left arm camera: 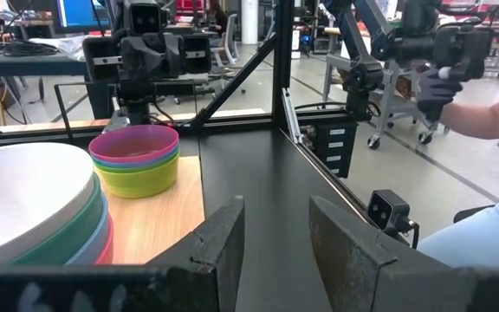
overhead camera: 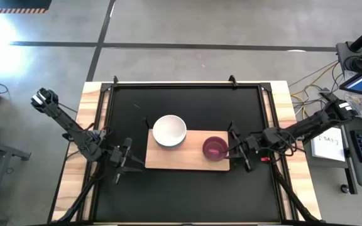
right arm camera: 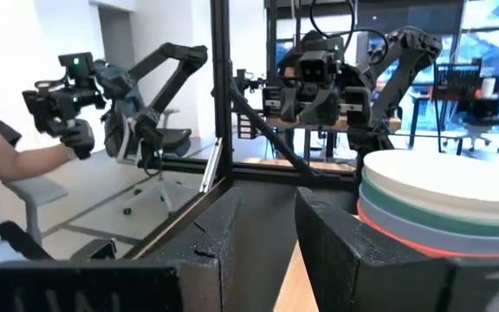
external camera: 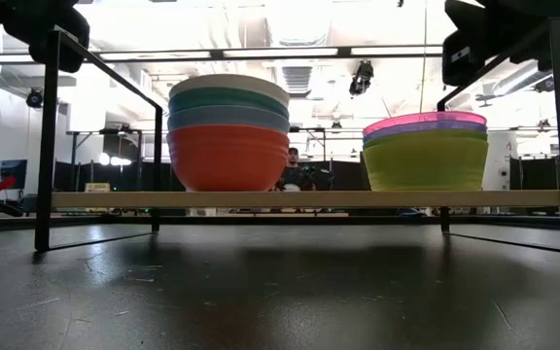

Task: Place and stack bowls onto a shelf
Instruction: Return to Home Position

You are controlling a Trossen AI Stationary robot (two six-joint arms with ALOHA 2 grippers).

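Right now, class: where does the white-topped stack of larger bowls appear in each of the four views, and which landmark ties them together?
High view: the white-topped stack sits on the shelf's left end.
Low view: it is the stack on the picture's left.
Left wrist view: close beside the left gripper, at.
Right wrist view: just past the right gripper, at.
Shared landmark: the shelf beneath it.

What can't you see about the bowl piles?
- High view: round white plastic bowl covers the larger bowls beneath it; round magenta plastic bowl covers the small ones.
- Low view: bowl walls hide the insides.
- Left wrist view: picture edge cuts off the larger bowls.
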